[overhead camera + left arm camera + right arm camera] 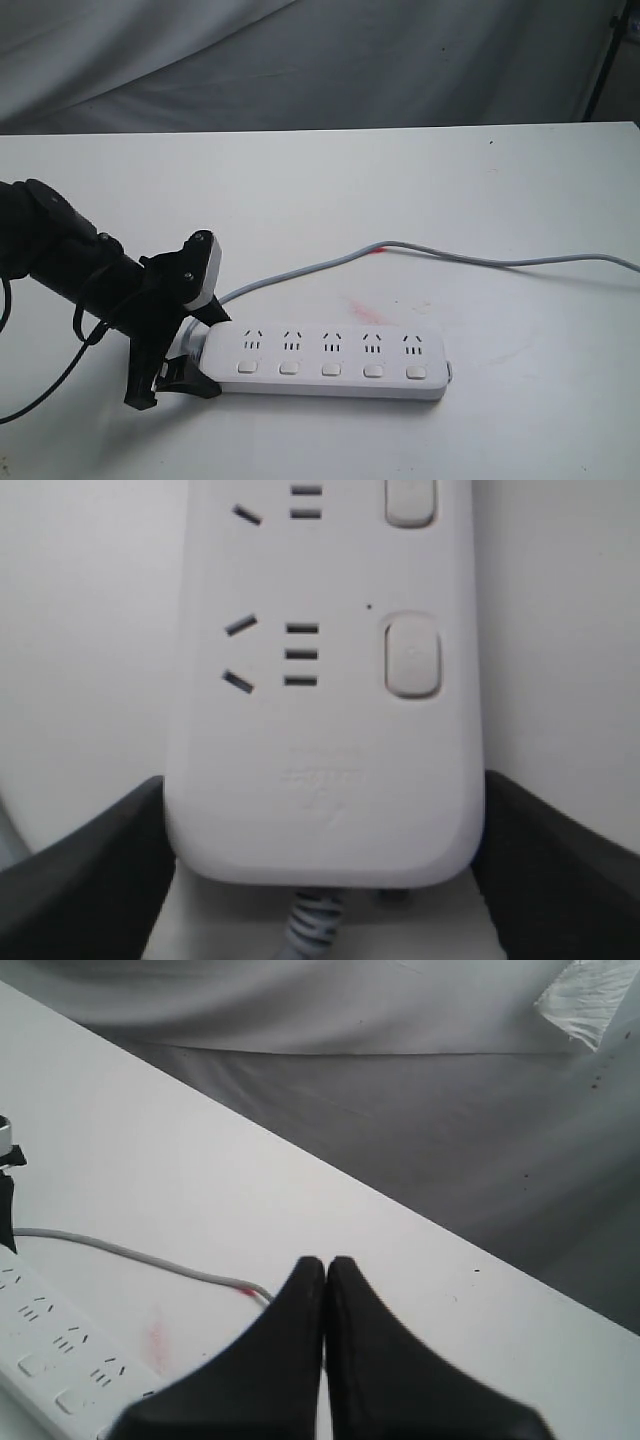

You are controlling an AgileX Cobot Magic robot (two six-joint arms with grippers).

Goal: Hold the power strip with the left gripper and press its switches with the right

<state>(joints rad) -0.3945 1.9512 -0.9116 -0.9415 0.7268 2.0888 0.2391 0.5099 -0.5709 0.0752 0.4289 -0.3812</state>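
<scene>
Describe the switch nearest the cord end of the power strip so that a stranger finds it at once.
On the white table lies a long white power strip, the end with the grey cord held by the left end effector. Five small switches run along one long edge. The one meant is first from the cord, right beside the black fingers.

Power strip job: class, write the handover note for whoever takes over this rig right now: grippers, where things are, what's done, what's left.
Left gripper: jaws on both sides of the power strip at its cord end, apparently gripping it.
Right gripper: shut, empty, away from the strip, out of the exterior view.
Strip lies flat on the table, switches facing up.
Done: the hold. Left: pressing the five switches; whether any is already pressed cannot be told.
</scene>
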